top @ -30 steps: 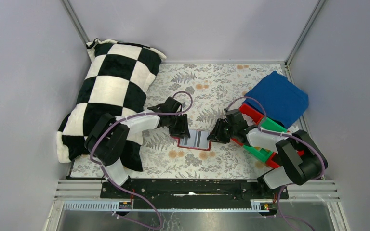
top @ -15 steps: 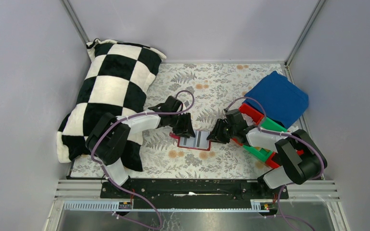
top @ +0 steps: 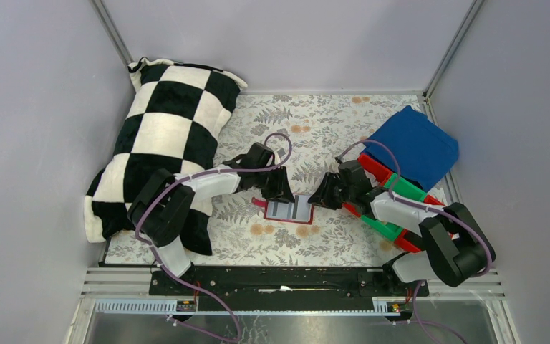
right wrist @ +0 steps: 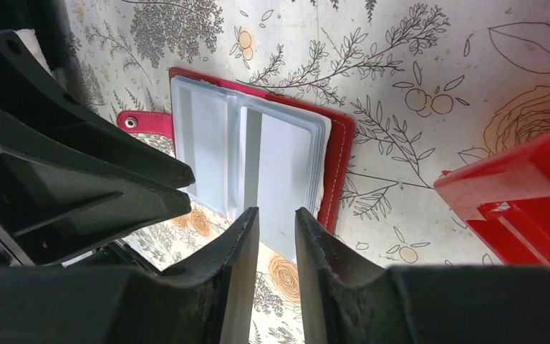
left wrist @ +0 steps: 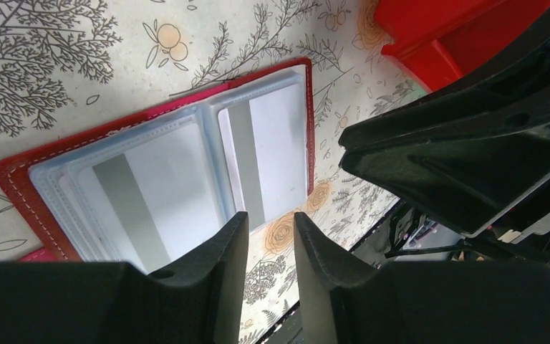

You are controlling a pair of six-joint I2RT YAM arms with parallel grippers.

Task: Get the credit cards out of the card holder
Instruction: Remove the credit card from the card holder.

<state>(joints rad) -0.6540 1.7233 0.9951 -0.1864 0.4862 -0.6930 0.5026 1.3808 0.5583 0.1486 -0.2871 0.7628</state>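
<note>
Pale grey walls enclose a floral-patterned tabletop under even light.

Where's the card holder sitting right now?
In the top view the card holder lies open on the floral mat, around the table's middle, directly between the left gripper and the right gripper, with the red bins off to its right.

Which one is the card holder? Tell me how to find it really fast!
Look at the middle of the flowery table cover, between the left gripper and the right gripper. The card holder lies open and flat there, dark red with clear pockets showing grey-striped credit cards. It is far smaller and flatter than the red bins to its right.
</note>
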